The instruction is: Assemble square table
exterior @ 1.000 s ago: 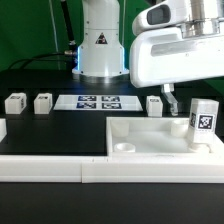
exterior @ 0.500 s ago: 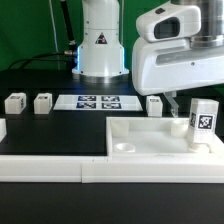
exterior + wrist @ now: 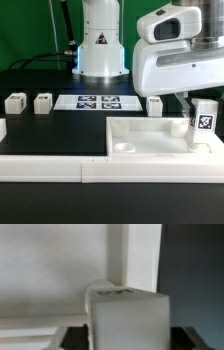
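Note:
The square table slab [image 3: 150,135] lies flat at the exterior view's right, rim up. A white leg [image 3: 205,120] with a black-white tag stands upright at the slab's near right corner. My gripper [image 3: 196,103] is right at this leg, under the big white hand. In the wrist view the leg [image 3: 128,314] fills the space between my dark fingers [image 3: 76,336], which are still closing on it. Three more legs lie loose on the black table: two at the left [image 3: 14,102] [image 3: 42,102] and one behind the slab [image 3: 155,105].
The marker board [image 3: 95,101] lies flat between the loose legs, in front of the robot base [image 3: 98,45]. A long low white border wall [image 3: 55,167] runs along the front. Another small white piece [image 3: 2,128] shows at the left edge.
My gripper has closed somewhat at the upright leg. The leg, the slab and the loose legs have stayed where they were.

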